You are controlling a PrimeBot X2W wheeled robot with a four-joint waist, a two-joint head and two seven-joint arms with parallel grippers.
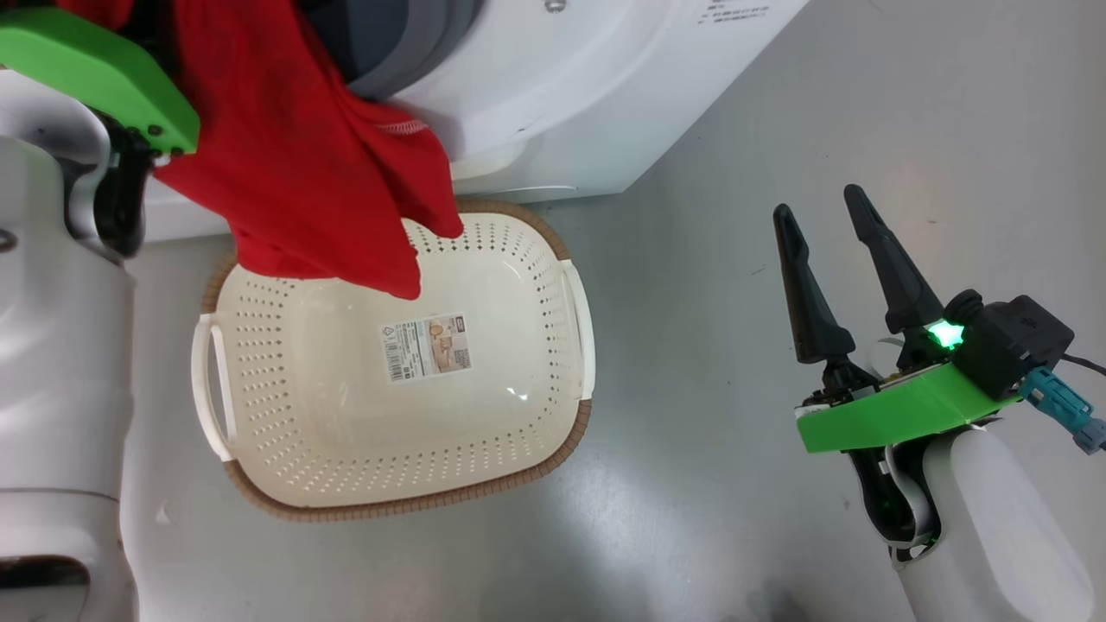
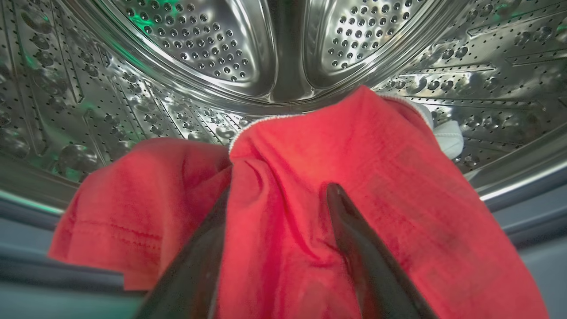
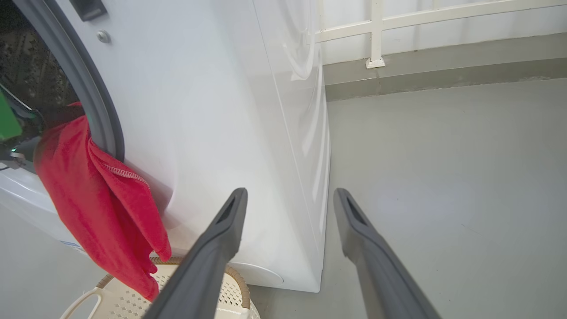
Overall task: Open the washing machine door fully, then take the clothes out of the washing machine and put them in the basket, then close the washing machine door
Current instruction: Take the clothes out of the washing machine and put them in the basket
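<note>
Dark fingers [image 2: 363,248] of the left gripper [image 2: 279,195] stood apart astride a fold of the red clothes [image 1: 302,155] spilling from the washing machine [image 1: 553,104] at eleven o'clock, so they ought to pinch firmly before drawing it into the basket [image 1: 536,406] at eight o'clock; the right gripper [image 1: 818,202] gaped idle at three o'clock.

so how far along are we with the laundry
Done: the washing machine stands open. In hand: the red clothes hang out of the drum over the basket, with the open left gripper straddling them. Left: the basket holds nothing yet, white cloth lies in the drum, then shutting the machine. The right gripper is open and idle.
</note>
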